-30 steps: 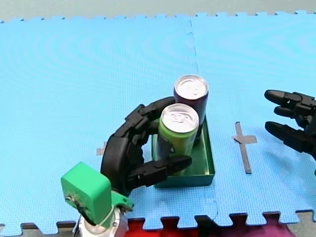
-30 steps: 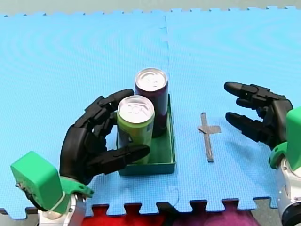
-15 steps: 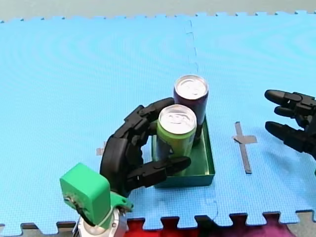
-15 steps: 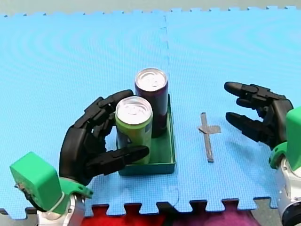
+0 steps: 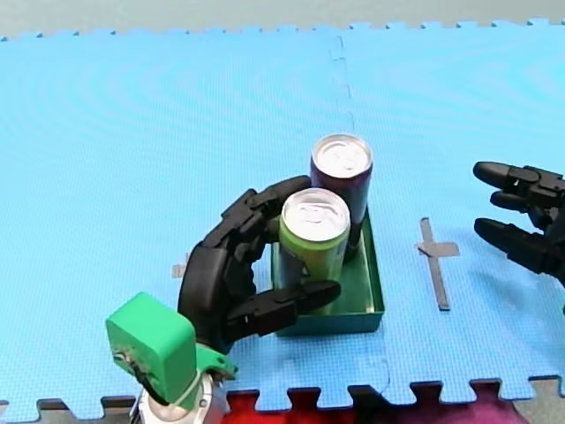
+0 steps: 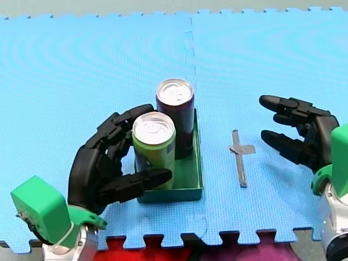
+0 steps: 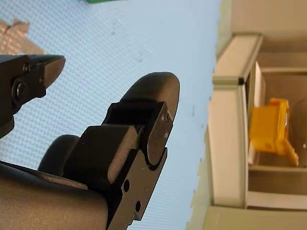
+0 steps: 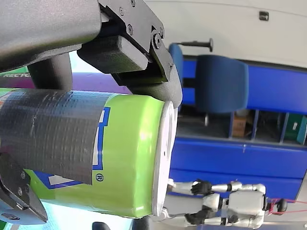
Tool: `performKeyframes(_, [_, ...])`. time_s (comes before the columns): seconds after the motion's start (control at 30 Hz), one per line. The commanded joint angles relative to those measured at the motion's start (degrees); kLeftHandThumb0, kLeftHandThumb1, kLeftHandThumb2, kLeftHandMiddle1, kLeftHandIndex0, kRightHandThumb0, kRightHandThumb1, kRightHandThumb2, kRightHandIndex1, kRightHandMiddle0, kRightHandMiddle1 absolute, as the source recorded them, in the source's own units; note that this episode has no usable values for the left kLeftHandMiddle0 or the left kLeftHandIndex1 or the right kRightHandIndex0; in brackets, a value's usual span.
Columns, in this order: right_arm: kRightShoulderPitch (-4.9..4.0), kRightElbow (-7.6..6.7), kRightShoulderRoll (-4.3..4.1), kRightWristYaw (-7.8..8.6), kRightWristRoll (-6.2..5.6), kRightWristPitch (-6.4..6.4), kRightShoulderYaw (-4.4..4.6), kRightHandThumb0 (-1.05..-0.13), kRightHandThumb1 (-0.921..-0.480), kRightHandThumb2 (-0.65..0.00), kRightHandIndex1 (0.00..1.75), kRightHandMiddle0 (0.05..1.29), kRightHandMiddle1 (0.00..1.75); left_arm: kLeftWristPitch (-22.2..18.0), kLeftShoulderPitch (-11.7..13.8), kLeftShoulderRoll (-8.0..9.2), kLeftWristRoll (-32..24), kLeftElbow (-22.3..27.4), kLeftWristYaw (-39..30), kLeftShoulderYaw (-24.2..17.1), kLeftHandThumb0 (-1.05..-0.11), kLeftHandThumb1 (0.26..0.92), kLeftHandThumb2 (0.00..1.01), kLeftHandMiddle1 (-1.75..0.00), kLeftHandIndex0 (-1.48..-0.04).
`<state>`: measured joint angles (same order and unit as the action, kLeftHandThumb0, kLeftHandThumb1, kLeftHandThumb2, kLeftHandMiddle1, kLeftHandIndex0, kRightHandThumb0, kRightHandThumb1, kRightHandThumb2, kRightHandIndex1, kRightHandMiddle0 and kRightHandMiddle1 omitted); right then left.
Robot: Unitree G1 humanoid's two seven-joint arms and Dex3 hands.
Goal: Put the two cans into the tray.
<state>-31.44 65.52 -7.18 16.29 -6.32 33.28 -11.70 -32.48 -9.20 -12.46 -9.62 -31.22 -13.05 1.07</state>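
First head view. Blue foam puzzle mat [image 5: 132,141] covers the frame. Lower centre: shallow green rectangular tray [image 5: 374,291]. Dark purple aluminium can [image 5: 342,181] stands upright at the tray's upper end, nothing touching it. Lime-green aluminium can [image 5: 311,246] is upright just below it, over the tray's lower-left part. The left hand [image 5: 238,269], coming in from the lower left, has its black fingers wrapped round the green can. The can's base is hidden, so I cannot tell whether it is seated on the tray floor. The right hand [image 5: 523,221], at the right edge, holds nothing and its fingers are not curled.

Second head view. Same layout. A grey tape cross [image 6: 240,157] lies on the mat between tray and right hand.

First wrist view. Black fingers [image 7: 144,124] over bare mat, nothing between them.

Second wrist view. The left hand's fingers press on the green can's wall on both sides.

Progress, as judged: purple can done, green can in position. Left to do: release it and withdraw the hand.
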Motion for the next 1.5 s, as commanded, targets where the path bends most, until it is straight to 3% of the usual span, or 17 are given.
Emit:
performKeyframes(0.0, [-0.05, 0.05, -0.22, -0.12, -0.12, 0.32, -0.13, -0.600, -0.840, 0.000, 1.41, 1.08, 0.00, -0.66, -0.46, -0.09, -0.27, -0.40, -0.24, -0.27, -0.255, 0.817, 0.00, -1.75, -0.54])
performKeyframes(0.43, [-0.40, 0.45, -0.22, -0.48, 0.10, 0.54, -0.02, -0.611, -0.840, 0.000, 1.40, 1.08, 0.00, -1.45, -1.25, 0.94, 1.98, -0.47, 0.19, -0.14, -0.259, 0.816, 0.00, -1.75, -0.54])
performKeyframes(0.57, [-0.59, 0.64, -0.14, -0.42, 0.01, 0.67, -0.08, -0.608, -0.839, 0.000, 1.40, 1.09, 0.00, -1.41, -2.30, 2.11, 1.83, -1.33, -1.08, -0.26, -0.300, 0.805, 0.00, -1.75, -0.38])
performKeyframes(0.63, [-0.68, 0.76, -0.07, -0.24, -0.15, 0.75, -0.18, -0.606, -0.838, 0.000, 1.40, 1.09, 0.00, -0.80, -2.38, 2.70, 1.86, -1.33, -1.55, -0.25, -0.341, 0.782, 0.00, -1.75, -0.38])
performKeyframes(0.77, [-0.78, 0.80, 0.03, -0.01, -0.30, 0.89, -0.30, -0.601, -0.837, 0.000, 1.39, 1.09, 0.00, 0.37, -2.18, 3.43, 2.11, -0.92, -1.88, -0.07, -0.396, 0.705, 0.00, -1.52, -0.52])
performKeyframes(0.93, [-0.76, 0.53, 0.15, -0.02, -0.36, 0.90, -0.31, -0.598, -0.837, 0.000, 1.38, 1.09, 0.00, 1.12, -2.07, 3.98, 2.70, -0.62, -1.87, 0.31, -0.444, 0.683, 0.00, -1.19, -0.57])
performKeyframes(1.03, [-0.75, 0.47, 0.20, -0.07, -0.40, 0.79, -0.32, -0.597, -0.835, 0.000, 1.38, 1.09, 0.00, 2.04, -2.05, 4.42, 2.39, -0.27, -2.61, 0.57, -0.485, 0.675, 0.00, -0.80, -0.67])
performKeyframes(1.1, [-0.72, 0.39, 0.22, -0.10, -0.42, 0.75, -0.33, -0.596, -0.834, 0.000, 1.38, 1.09, 0.00, 2.68, -1.97, 4.77, 2.04, 0.02, -3.51, 0.76, -0.628, 0.691, 0.00, -0.38, -0.69])
performKeyframes(1.17, [-0.68, 0.31, 0.25, -0.07, -0.48, 0.72, -0.37, -0.596, -0.833, 0.000, 1.37, 1.09, 0.00, 3.16, -1.77, 5.24, 1.78, 0.28, -4.58, 0.93, -0.715, 0.705, 0.00, -0.20, -0.62])
performKeyframes(1.3, [-0.61, 0.10, 0.22, 0.13, -0.64, 0.64, -0.44, -0.595, -0.831, 0.000, 1.37, 1.09, 0.00, 4.65, -1.21, 6.77, 2.00, 1.21, -6.58, 1.59, -0.787, 0.688, 0.00, -0.04, -0.44])
performKeyframes(1.47, [-0.51, -0.13, 0.11, 0.10, -0.63, 0.61, -0.44, -0.593, -0.830, 0.000, 1.37, 1.09, 0.00, 7.20, -0.78, 8.97, 3.13, 3.26, -8.42, 2.90, -0.834, 0.667, 0.00, 0.00, -0.34])
